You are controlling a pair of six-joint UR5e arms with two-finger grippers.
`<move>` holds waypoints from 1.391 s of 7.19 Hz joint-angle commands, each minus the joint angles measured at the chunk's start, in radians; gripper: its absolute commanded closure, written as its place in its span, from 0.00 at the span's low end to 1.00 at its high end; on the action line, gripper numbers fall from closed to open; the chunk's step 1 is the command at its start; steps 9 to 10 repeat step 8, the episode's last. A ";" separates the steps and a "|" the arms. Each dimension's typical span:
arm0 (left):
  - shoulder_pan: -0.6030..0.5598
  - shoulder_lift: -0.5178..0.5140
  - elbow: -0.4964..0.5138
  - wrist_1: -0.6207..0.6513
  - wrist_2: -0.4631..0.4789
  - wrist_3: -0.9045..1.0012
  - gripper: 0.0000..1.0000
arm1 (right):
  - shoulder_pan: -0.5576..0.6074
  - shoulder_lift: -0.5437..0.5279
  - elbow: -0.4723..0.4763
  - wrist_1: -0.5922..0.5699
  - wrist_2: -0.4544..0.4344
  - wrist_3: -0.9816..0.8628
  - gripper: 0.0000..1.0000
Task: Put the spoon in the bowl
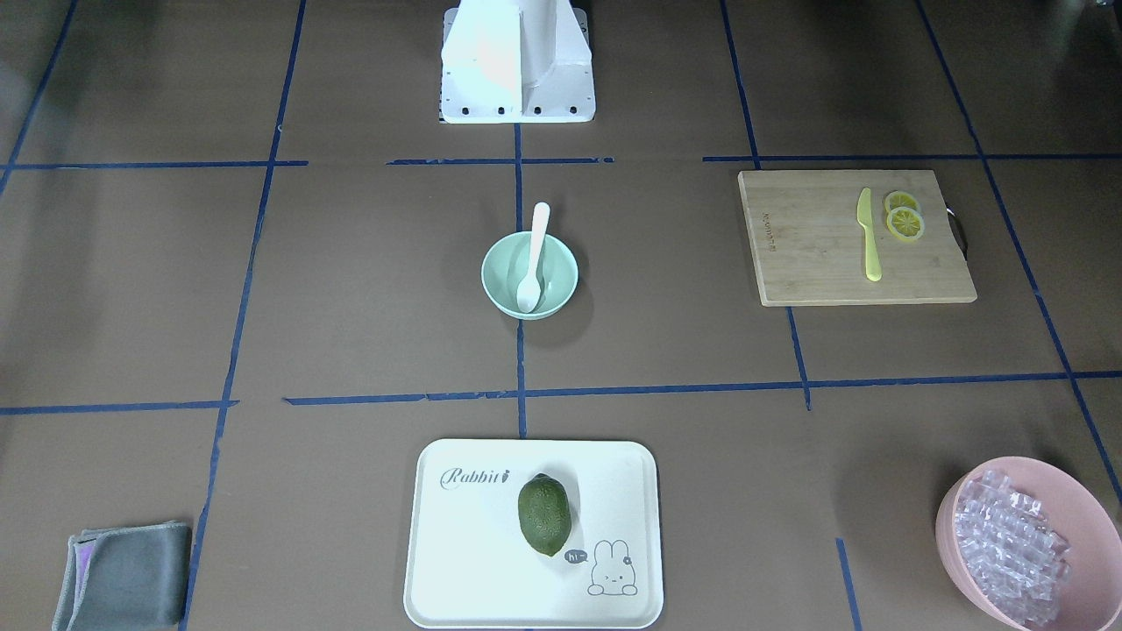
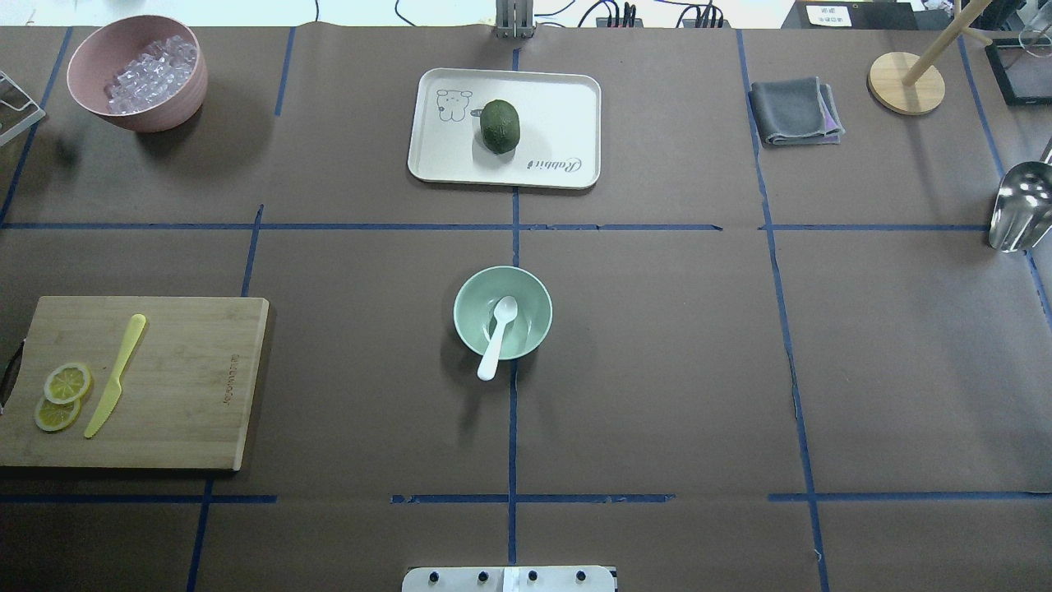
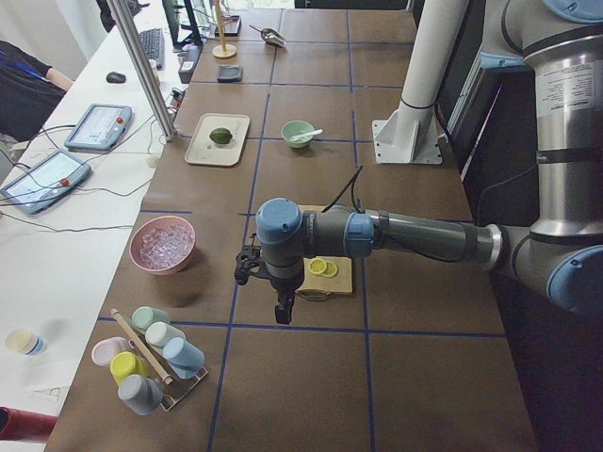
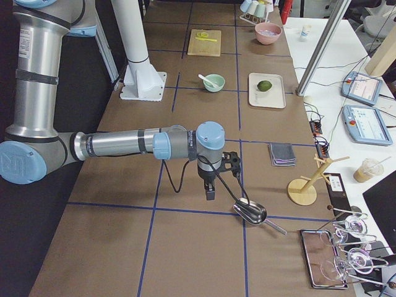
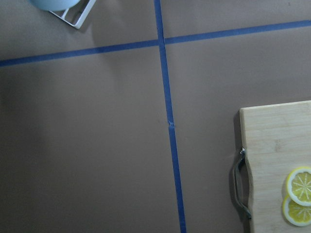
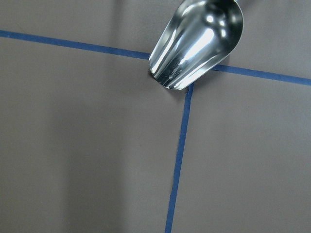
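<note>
The brown counter [image 2: 657, 370] is divided by blue tape lines; the left arm [image 3: 424, 235] reaches over its left end, beside a wooden board [image 2: 181, 386], and the right arm [image 4: 117, 145] reaches over its right end, near a metal scoop [image 2: 1019, 205]; the left fingers [image 3: 282, 311] and the right fingers [image 4: 210, 192] hang above the counter, pointing down, but I cannot tell if they are spread or closed, because only the side views show them; a white tray [image 2: 559, 107] lies at the far middle with a green fruit [image 2: 500, 126] on it; a pink bowl [image 2: 164, 103] stands at the far left, a grey cloth [image 2: 793, 111] at the far right; the bowl [image 2: 534, 308] stands in the middle of the counter; a yellow knife [image 2: 115, 374] and lemon slices [image 2: 66, 384] lie on the board; the spoon [image 2: 497, 337] is in the bowl, its scoop on the bottom, its handle leaning on the rim on the robot's side and sticking out over it
</note>
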 commanded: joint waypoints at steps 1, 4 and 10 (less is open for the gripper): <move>-0.001 -0.009 0.010 -0.024 -0.002 -0.001 0.00 | 0.000 0.000 -0.002 0.000 0.000 0.002 0.00; -0.001 -0.006 0.012 -0.022 -0.002 0.002 0.00 | 0.000 0.000 -0.002 -0.002 0.002 0.002 0.00; -0.001 -0.002 0.015 -0.022 0.000 0.004 0.00 | 0.000 -0.006 -0.004 -0.002 0.002 0.002 0.00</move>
